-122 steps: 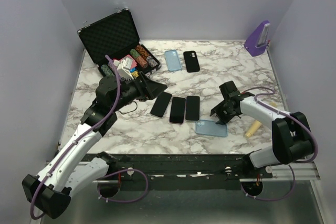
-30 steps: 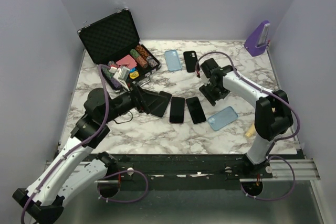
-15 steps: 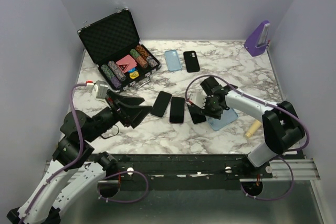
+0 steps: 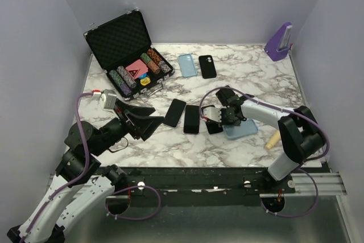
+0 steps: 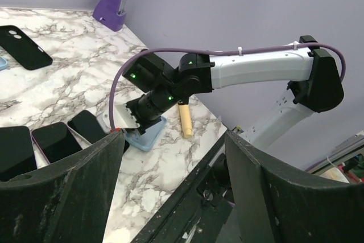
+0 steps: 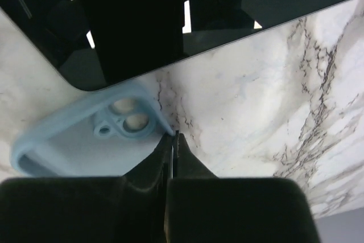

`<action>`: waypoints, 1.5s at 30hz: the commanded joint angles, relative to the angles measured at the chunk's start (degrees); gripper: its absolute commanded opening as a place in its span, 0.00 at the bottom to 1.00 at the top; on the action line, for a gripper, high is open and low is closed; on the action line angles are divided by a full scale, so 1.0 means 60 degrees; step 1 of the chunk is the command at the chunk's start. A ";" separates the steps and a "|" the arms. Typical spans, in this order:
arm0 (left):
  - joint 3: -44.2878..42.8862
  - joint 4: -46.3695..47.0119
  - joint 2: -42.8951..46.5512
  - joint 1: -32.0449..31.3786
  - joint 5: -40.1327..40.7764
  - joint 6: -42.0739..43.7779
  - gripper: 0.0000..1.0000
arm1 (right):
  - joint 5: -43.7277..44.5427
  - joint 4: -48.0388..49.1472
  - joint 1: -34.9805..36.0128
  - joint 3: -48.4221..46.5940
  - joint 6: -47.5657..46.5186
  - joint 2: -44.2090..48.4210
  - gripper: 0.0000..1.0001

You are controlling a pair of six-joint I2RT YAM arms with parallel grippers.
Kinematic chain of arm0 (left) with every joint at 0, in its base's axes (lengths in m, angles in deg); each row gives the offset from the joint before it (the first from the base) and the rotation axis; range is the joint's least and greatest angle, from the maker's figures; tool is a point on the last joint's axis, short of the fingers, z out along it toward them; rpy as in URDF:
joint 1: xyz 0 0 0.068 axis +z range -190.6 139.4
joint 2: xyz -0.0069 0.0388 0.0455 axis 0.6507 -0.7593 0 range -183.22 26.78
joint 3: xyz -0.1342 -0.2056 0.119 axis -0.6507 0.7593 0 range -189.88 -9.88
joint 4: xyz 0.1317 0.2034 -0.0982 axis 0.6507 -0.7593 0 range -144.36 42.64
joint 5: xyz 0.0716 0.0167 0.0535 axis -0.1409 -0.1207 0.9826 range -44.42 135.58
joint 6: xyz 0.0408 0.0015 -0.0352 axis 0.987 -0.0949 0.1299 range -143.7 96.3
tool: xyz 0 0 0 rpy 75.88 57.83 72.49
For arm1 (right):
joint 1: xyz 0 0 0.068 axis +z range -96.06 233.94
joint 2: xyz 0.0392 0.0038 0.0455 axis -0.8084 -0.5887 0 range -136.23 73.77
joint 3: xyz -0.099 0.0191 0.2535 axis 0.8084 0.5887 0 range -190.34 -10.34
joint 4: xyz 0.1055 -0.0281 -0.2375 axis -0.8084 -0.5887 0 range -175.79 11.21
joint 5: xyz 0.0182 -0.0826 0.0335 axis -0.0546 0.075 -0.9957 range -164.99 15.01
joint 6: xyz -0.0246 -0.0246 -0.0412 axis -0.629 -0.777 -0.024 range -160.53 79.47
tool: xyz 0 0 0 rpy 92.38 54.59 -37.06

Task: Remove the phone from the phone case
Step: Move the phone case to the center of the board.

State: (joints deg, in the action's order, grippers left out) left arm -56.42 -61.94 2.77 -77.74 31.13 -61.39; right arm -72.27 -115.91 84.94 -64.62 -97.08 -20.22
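Zero gap in right gripper [image 6: 173, 138], tips at blue case [image 6: 85, 143] rim — left gripper [image 5: 173, 135] spread wide.

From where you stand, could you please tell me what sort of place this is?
Probably a robot test cell: plain lavender walls box in a marble-patterned table, two arms are bolted at its near edge, and props include phones and a poker-chip case.

Table [image 4: 250, 78], quick tour: chip box [image 4: 128, 55] at 10 o'clock, metronome [image 4: 279, 42] in 1 o'clock corner. Left cover [image 4: 187, 65] and right cover [image 4: 207, 66] side by side at 12. Centre row, left to right: first phone [image 4: 175, 112], middle phone [image 4: 192, 119], third phone [image 4: 212, 128]. Empty case [image 4: 243, 130] just beside third phone, at its 3 o'clock. Dowel [image 4: 273, 139] near case, at its 4 o'clock.
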 commanded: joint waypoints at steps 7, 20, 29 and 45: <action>-0.0153 -0.0308 0.0106 -0.0034 0.0388 0.0276 0.80 | 0.0982 0.0680 -0.0465 0.0624 -0.0945 0.0897 0.00; -0.0270 -0.0088 -0.0510 -0.0049 0.0271 0.0027 0.80 | 0.0892 0.1545 -0.2545 -0.2489 0.3839 -0.0060 0.00; -0.0475 -0.0336 -0.1007 0.0009 0.0520 -0.0032 0.80 | 0.1890 -0.1062 -0.3160 -1.0075 0.7314 -0.6169 0.00; -0.1339 -0.0791 -0.2618 0.0024 0.0740 0.0130 0.80 | 0.1730 -0.0347 -0.3365 -1.4009 0.9263 -0.9646 0.00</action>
State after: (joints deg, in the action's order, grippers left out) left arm -62.72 -66.38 -11.52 -77.74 34.43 -61.06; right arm -61.89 -121.33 65.34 -147.20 -47.05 -75.28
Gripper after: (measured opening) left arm 0.798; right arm 0.006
